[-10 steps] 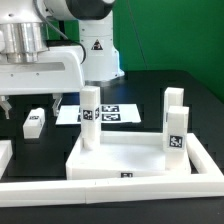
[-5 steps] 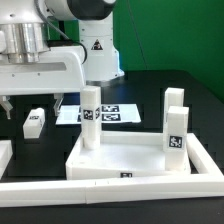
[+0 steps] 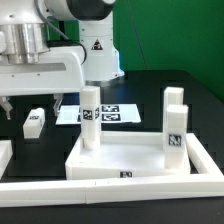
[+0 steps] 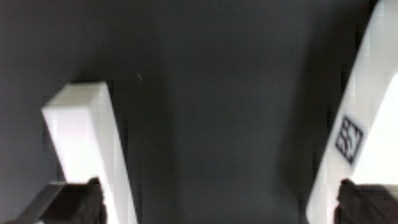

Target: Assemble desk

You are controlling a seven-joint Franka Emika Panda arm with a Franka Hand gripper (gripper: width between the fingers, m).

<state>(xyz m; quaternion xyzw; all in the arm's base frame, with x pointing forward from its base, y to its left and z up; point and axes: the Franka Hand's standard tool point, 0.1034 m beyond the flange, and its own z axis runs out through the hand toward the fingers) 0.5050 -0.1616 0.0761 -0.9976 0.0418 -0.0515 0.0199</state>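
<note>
Wrist view is showing my tool (image 4: pixel 210 205) spread wide, gripping nothing; I am hovering above a bare spot near the loose leg (image 3: pixel 34 122) lying on the bench (image 3: pixel 140 85), judging it next for the tabletop (image 3: pixel 135 160).

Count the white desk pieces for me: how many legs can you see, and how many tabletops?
Upright legs: 3
Loose leg lying flat: 1
Tabletop: 1
Total: 5 pieces
</note>
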